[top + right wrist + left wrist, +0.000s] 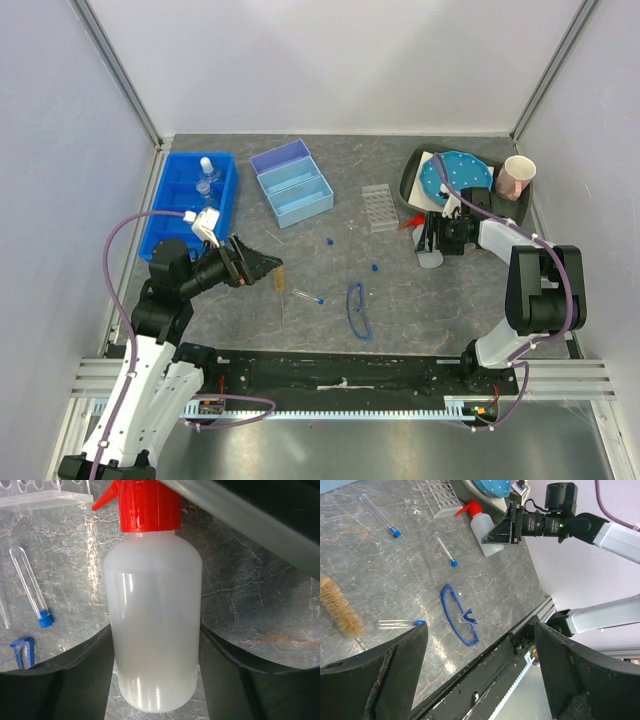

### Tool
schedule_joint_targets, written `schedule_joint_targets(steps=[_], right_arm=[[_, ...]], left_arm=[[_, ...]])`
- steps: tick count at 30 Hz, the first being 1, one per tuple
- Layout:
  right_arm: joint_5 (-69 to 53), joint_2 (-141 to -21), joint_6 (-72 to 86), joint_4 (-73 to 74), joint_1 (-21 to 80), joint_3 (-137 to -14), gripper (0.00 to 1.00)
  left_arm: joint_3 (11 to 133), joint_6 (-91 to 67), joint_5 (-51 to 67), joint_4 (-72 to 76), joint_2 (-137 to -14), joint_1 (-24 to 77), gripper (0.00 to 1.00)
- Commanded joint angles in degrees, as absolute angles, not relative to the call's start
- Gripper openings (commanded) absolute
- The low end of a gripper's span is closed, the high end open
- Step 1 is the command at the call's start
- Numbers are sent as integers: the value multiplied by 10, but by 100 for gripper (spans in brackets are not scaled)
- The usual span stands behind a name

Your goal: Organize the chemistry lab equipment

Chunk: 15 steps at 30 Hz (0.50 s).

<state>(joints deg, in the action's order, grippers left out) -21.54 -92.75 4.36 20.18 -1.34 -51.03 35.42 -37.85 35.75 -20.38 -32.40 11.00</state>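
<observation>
A white squeeze bottle [152,620] with a red nozzle sits between the jaws of my right gripper [155,635], and both fingers press its sides. The same bottle [430,257] is at the right of the table, beside the dark tray. My left gripper [260,264] is open and empty, above the table's left side. Blue-rimmed safety glasses [460,615] lie near the front edge [357,310]. Blue-capped clear tubes [445,549] [400,624] [380,515] lie loose in the middle. Clear flasks [206,180] stand in the blue bin [168,205].
A tan bristle brush [340,607] lies just under my left gripper. A clear tube rack [379,207] and a light blue box [292,182] stand mid-table. The dark tray [410,182] at the back right holds a blue dotted disc [455,175] and a pink mug [516,178].
</observation>
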Motion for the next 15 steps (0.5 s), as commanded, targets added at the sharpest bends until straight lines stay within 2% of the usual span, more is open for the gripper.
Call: schedule_joint_targets(steps=[1, 2, 5, 8, 15], right_arm=[[-228, -911, 63, 194, -18, -512, 63], [-231, -904, 63, 196, -18, -512, 56], [-252, -865, 63, 198, -27, -507, 47], [-297, -815, 59, 197, -29, -498, 42], [-382, -738, 62, 183, -28, -479, 41]], left_arm=[[340, -445, 406, -122, -327, 111, 93], [338, -452, 416, -117, -328, 111, 93], [332, -475, 431, -92, -331, 111, 92], [322, -497, 445, -52, -336, 112, 92], [319, -510, 404, 21, -364, 159, 92]])
